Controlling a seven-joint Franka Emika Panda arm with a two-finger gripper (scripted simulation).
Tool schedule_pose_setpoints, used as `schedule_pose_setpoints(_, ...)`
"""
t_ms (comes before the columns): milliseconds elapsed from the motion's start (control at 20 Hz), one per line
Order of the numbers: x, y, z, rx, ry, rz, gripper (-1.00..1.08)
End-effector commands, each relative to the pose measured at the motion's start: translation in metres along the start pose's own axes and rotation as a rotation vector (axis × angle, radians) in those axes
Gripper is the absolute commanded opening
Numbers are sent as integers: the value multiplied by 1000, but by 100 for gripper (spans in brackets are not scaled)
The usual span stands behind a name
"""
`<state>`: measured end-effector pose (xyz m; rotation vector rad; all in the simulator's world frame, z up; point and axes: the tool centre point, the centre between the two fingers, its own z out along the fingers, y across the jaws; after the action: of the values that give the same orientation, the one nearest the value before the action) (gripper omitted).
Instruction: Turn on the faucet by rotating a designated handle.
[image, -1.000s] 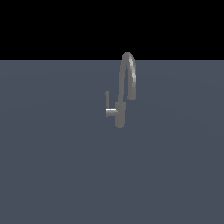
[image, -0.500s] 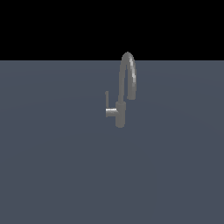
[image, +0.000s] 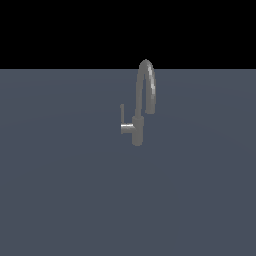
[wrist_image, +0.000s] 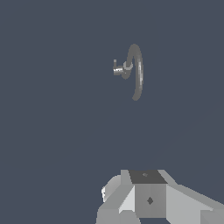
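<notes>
Nothing has shifted since the earlier frames: the faucet (image: 140, 107) stands exactly where it did, alone near the middle of the flat grey-blue floor (image: 60, 200), with open ground on every side out to the straight far edge under black. Its arched spout rises from a short body, and the handle (image: 122, 116), a thin upright rod on a stub, juts toward the exterior view's left. Only the gripper's grey housing (wrist_image: 148, 199) shows in the wrist view, well apart from the faucet (wrist_image: 131, 70); its opening cannot be judged.

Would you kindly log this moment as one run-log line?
phase: approach | faucet: untouched | handle: upright, free | gripper: far from faucet, jaw state unclear
</notes>
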<state>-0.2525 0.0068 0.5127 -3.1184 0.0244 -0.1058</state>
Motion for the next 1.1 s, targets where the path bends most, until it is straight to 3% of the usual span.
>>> schedule_pose_setpoints(0, 1, -3, -5, -7, 19, 21, -100)
schedule_pose_setpoints(400, 7, -20, -31, -48, 127, 141, -100)
schedule_pose_setpoints(1050, 32, -79, -71, -159, 378, 427, -100)
